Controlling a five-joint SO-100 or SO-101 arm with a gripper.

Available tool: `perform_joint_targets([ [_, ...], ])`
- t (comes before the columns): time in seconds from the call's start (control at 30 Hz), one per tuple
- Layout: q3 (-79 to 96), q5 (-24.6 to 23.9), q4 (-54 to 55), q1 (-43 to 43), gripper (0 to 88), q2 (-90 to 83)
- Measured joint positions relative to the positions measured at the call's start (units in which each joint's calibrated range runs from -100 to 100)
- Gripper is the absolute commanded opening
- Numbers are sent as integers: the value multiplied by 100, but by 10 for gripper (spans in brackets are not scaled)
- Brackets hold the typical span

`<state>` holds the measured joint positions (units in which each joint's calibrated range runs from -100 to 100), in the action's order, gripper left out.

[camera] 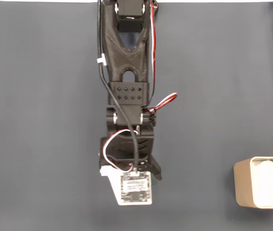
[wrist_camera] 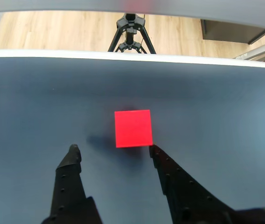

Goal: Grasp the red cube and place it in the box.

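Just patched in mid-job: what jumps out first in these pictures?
In the wrist view, the red cube glows on the dark mat, just ahead of the open hand. In the fixed view, the black arm splits the frame, and the box sits at the lower right edge.

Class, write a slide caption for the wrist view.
Open gripper poised just short of the red cube on a dark mat.

Red cube (wrist_camera: 133, 128) flat on dark mat; beige padded box (camera: 242, 188) apart.
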<state>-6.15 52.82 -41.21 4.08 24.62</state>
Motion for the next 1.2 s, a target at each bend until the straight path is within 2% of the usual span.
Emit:
perform_joint_targets([
  [0.97,-9,29,278,208,392,87],
  [1.2,-497,29,294,185,392,434],
])
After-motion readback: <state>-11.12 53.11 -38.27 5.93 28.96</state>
